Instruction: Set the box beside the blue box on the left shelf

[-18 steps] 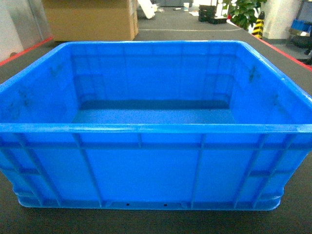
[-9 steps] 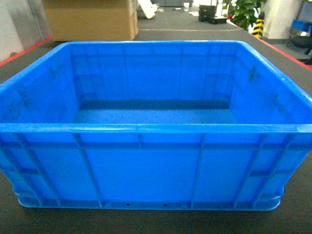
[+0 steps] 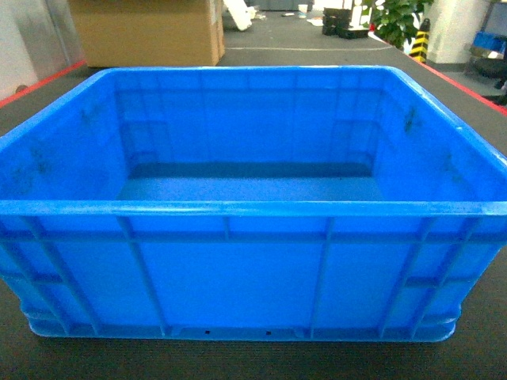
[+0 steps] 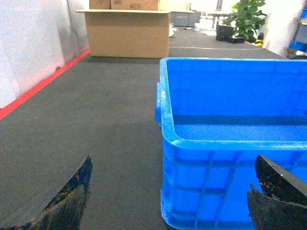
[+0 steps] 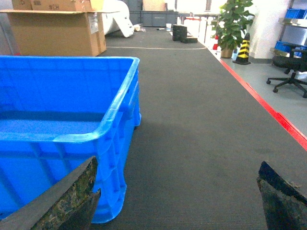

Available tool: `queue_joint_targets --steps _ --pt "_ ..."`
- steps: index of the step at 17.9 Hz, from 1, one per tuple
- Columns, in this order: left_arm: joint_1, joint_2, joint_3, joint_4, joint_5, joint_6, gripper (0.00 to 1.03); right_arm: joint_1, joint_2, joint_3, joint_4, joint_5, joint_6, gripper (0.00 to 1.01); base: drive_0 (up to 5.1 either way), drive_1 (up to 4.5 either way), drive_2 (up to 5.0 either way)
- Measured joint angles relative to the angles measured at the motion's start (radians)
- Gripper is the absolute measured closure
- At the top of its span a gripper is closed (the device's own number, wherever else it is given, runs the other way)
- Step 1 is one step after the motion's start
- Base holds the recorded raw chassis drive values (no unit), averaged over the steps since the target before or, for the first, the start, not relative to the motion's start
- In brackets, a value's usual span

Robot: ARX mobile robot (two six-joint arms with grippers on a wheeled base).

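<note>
The box [image 3: 253, 198] is a large bright-blue open-topped crate with nothing inside, standing on dark grey matting and filling most of the head view. My left gripper [image 4: 173, 163] is open just in front of the box's [image 4: 230, 143] near left corner, one finger off its side and the other before its front wall. My right gripper [image 5: 177, 164] is open in front of the near right corner of the box [image 5: 62, 120], touching nothing. Neither gripper shows in the head view. The left shelf and the other blue box are out of view.
A big cardboard carton [image 3: 146, 32] stands beyond the crate at the far left. A potted plant [image 5: 232, 24], a striped cone [image 5: 243, 48] and an office chair [image 5: 288, 79] are at the far right. A red line [image 5: 268, 110] edges the matting.
</note>
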Motion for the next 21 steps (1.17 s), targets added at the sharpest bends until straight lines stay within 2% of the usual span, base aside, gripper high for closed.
queue_joint_targets --steps 14,15,16,17,19,21 --pt "0.000 0.000 0.000 0.000 0.000 0.000 0.05 0.000 0.000 0.000 -0.001 0.000 0.000 0.03 0.0 0.00 0.0" --pt "0.016 0.010 0.008 -0.043 0.045 0.006 0.05 0.050 0.043 0.023 -0.085 0.100 -0.018 0.03 0.0 0.00 0.0" --pt "0.061 0.047 0.019 -0.074 0.128 0.009 0.05 0.089 0.099 0.029 -0.073 0.167 -0.022 0.03 0.0 0.00 0.0" --pt "0.094 0.096 0.024 -0.057 0.196 0.008 0.05 0.134 0.148 0.031 -0.030 0.210 -0.028 0.03 0.0 0.00 0.0" --pt "0.124 0.184 0.027 0.053 0.220 0.009 0.05 0.203 0.227 0.051 0.055 0.254 -0.025 0.03 0.0 0.00 0.0" --pt "0.130 0.325 0.060 0.196 0.208 0.009 0.05 0.256 0.340 0.119 0.152 0.257 -0.013 0.03 0.0 0.00 0.0"
